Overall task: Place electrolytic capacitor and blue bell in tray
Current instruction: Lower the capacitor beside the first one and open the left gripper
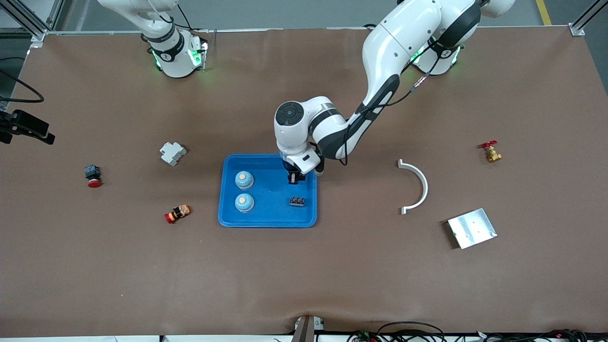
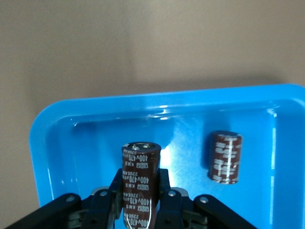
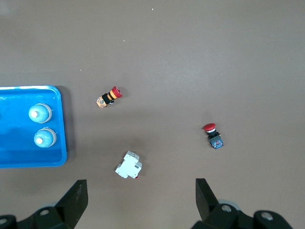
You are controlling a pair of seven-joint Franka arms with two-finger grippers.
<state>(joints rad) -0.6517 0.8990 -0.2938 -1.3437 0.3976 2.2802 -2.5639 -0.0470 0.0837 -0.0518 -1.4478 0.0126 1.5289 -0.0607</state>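
Observation:
The blue tray [image 1: 228,216] lies mid-table. Two blue bells [image 1: 244,179] [image 1: 244,202] stand in it toward the right arm's end. A brown electrolytic capacitor [image 1: 297,202] lies in it toward the left arm's end, also seen in the left wrist view [image 2: 225,156]. My left gripper [image 1: 295,179] hangs over the tray [image 2: 86,157], shut on a second brown electrolytic capacitor [image 2: 139,174] that lies level between its fingers [image 2: 139,183]. My right gripper [image 3: 140,200] waits high over the table's right arm end, open and holding nothing. From there I see the tray [image 3: 9,161] and both bells [image 3: 40,113] [image 3: 45,138].
Toward the right arm's end lie a white breaker [image 1: 172,153], a red push button [image 1: 92,175] and a red-and-yellow button [image 1: 177,213]. Toward the left arm's end lie a white curved piece [image 1: 415,186], a silver plate [image 1: 471,228] and a brass valve [image 1: 491,152].

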